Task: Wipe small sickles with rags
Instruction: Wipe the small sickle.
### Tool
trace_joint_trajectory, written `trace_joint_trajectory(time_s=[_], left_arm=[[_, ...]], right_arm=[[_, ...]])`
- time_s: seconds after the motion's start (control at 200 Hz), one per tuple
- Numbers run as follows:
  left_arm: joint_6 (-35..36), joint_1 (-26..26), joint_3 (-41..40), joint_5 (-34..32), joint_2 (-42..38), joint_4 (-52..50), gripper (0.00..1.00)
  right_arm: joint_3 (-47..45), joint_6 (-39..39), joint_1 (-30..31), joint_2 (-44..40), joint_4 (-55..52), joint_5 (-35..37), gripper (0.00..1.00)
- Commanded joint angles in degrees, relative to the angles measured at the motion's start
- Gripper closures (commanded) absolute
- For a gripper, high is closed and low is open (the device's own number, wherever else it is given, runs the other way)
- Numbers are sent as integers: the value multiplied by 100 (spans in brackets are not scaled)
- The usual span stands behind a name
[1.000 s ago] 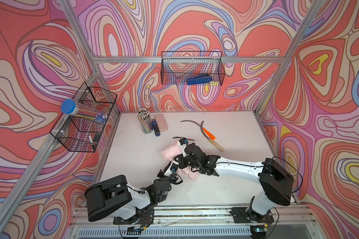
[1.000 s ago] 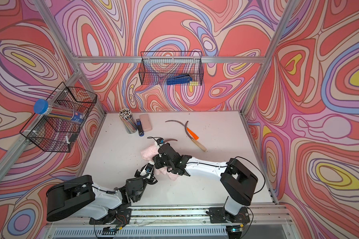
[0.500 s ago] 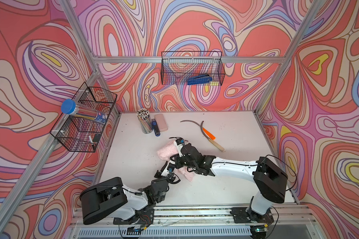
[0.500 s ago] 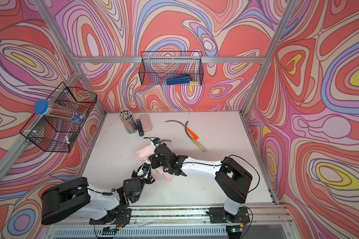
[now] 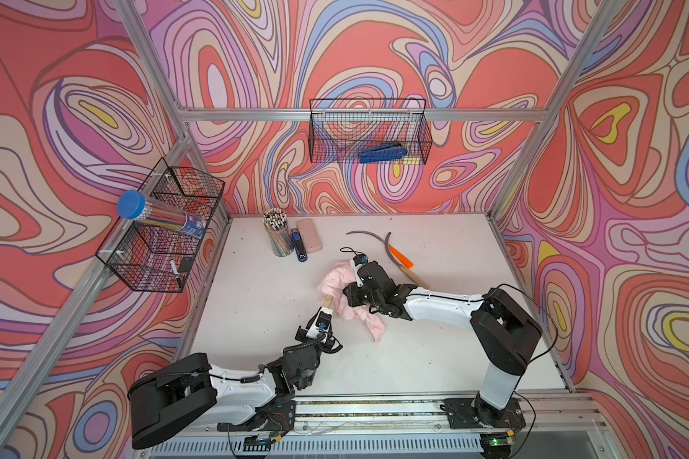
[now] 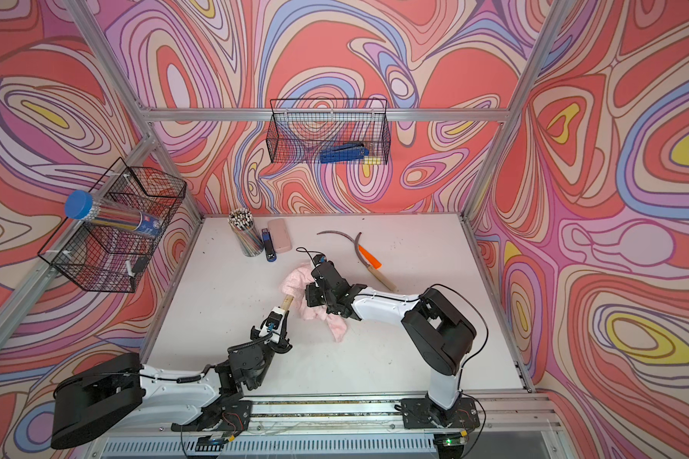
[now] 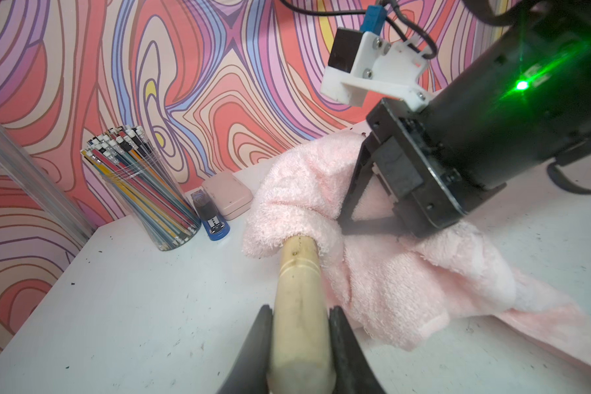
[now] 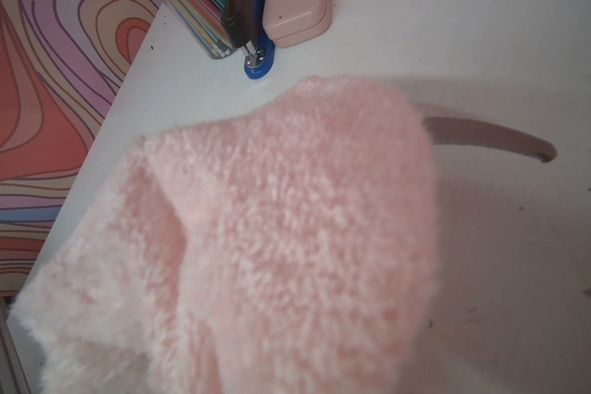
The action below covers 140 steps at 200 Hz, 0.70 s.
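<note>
My left gripper (image 7: 299,314) is shut on the pale wooden handle (image 7: 299,273) of one small sickle (image 5: 327,301), which lies low over the table's middle. The fluffy pink rag (image 5: 335,278) is draped over that sickle's blade. My right gripper (image 5: 353,296) is shut on the rag (image 7: 389,279) and pinches it round the blade. Only the grey blade tip (image 8: 492,136) sticks out of the rag (image 8: 270,221). Two more sickles lie crossed further back, one with an orange handle (image 5: 401,257) and one with a wooden handle (image 5: 412,277).
A cup of pencils (image 5: 277,234), a blue stapler (image 5: 298,248) and a smooth pink case (image 5: 309,240) stand at the back left. Wire baskets hang on the back wall (image 5: 368,131) and the left wall (image 5: 164,226).
The right gripper has slid the rag along the blade, first leftward, then back toward the far side. The left gripper has shifted a little left and up, still holding the handle.
</note>
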Motion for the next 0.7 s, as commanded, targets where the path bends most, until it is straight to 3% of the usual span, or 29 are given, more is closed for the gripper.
trace_joint_trajectory(time_s=[0.0, 0.16, 0.406, 0.541, 0.696], left_arm=[[-562, -23, 380, -206, -165, -877, 100], [-883, -23, 361, -125, -316, -1237, 100], [-1045, -23, 535, -279, 103, -1278, 100], [-932, -23, 456, -139, 354, -781, 100], [-995, -23, 564, -125, 288, -1040, 100]], right_arm=[[-41, -20, 108, -171, -85, -24, 100], [-27, -184, 723, -596, -315, 441, 100], [-492, 25, 1555, -1166, 84, 275, 100], [-844, 138, 1570, -1341, 494, 9, 100], [-699, 79, 1456, -1076, 480, -181, 100]])
